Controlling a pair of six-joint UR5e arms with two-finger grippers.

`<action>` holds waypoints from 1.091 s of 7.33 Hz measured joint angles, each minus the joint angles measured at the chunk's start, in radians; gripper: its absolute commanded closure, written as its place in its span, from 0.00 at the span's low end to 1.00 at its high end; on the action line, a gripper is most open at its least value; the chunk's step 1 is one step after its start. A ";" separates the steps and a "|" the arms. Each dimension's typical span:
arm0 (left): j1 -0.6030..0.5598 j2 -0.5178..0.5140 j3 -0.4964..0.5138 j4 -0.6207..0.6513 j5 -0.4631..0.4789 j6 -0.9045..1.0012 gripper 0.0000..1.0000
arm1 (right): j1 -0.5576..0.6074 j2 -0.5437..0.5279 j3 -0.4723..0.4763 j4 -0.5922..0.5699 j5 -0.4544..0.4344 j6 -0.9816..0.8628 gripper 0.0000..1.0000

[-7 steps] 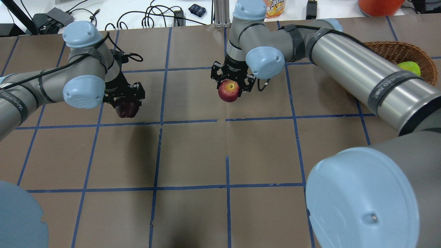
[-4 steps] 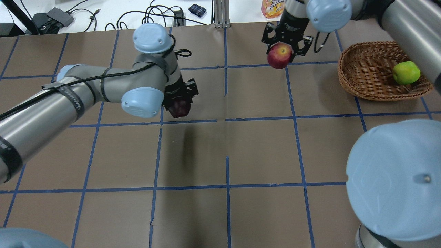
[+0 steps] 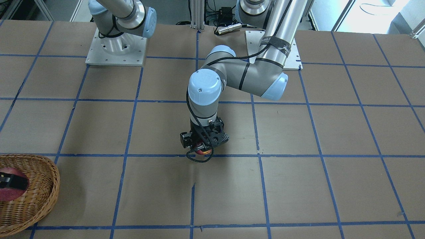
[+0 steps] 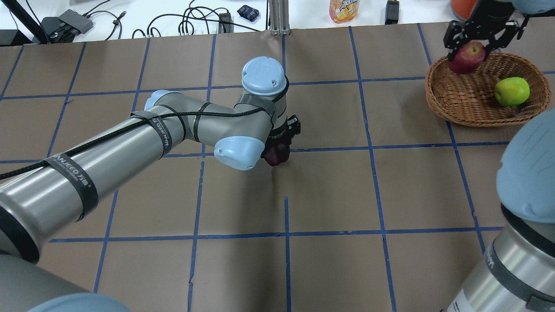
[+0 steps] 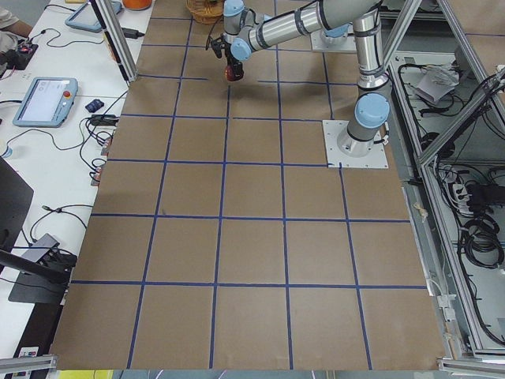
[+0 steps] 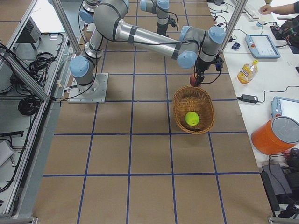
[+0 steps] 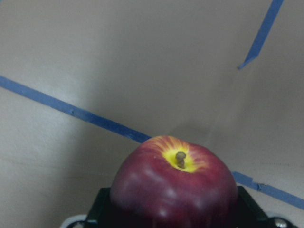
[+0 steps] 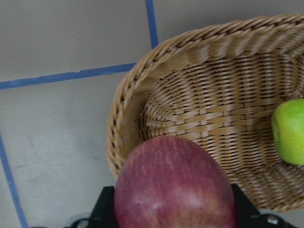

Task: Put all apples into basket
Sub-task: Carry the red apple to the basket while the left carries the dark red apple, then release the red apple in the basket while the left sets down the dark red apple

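Observation:
My left gripper [image 4: 280, 147] is shut on the dark maroon apple [image 4: 276, 157] and holds it low over the table's middle. The left wrist view shows this apple [image 7: 175, 190] with its yellow spot around the stem. My right gripper [image 4: 473, 48] is shut on the red streaked apple [image 4: 466, 59], above the far-left rim of the wicker basket [image 4: 459, 108]. The right wrist view shows that apple [image 8: 173, 190] over the basket's rim [image 8: 128, 118]. The yellow-green apple [image 4: 511, 91] lies inside the basket on its right side.
The table is brown paper with a blue tape grid. A juice bottle [image 4: 344, 9], cables and an orange container [image 4: 477, 6] stand beyond the far edge. The left arm's forearm [image 4: 130, 147] stretches low across the table's left half.
My right gripper has carried the red apple right and away, from mid-table to above the basket's rim. My left gripper has carried the dark apple rightward to the table's middle.

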State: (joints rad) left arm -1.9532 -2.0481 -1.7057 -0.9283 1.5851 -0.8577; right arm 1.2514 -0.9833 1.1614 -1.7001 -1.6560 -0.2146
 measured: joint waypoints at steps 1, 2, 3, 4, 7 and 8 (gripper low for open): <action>-0.004 -0.017 0.004 0.010 -0.011 -0.041 0.39 | -0.029 0.033 0.001 -0.034 -0.030 -0.051 1.00; -0.005 -0.031 0.008 0.035 -0.034 -0.070 0.00 | -0.046 0.066 0.004 -0.070 -0.048 -0.076 1.00; -0.005 -0.040 0.011 0.067 -0.051 -0.082 0.00 | -0.054 0.089 0.006 -0.086 -0.055 -0.085 1.00; -0.003 -0.045 0.012 0.091 -0.058 -0.083 0.00 | -0.057 0.104 0.007 -0.088 -0.057 -0.088 0.96; 0.006 -0.002 0.017 0.055 -0.060 -0.006 0.00 | -0.063 0.133 0.011 -0.060 -0.083 -0.089 0.57; 0.016 0.035 0.019 0.001 -0.055 0.077 0.00 | -0.066 0.137 0.014 -0.038 -0.090 -0.088 0.12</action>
State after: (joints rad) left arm -1.9376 -2.0134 -1.6869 -0.9273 1.5305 -0.7811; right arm 1.1853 -0.8460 1.1751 -1.7380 -1.7460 -0.3030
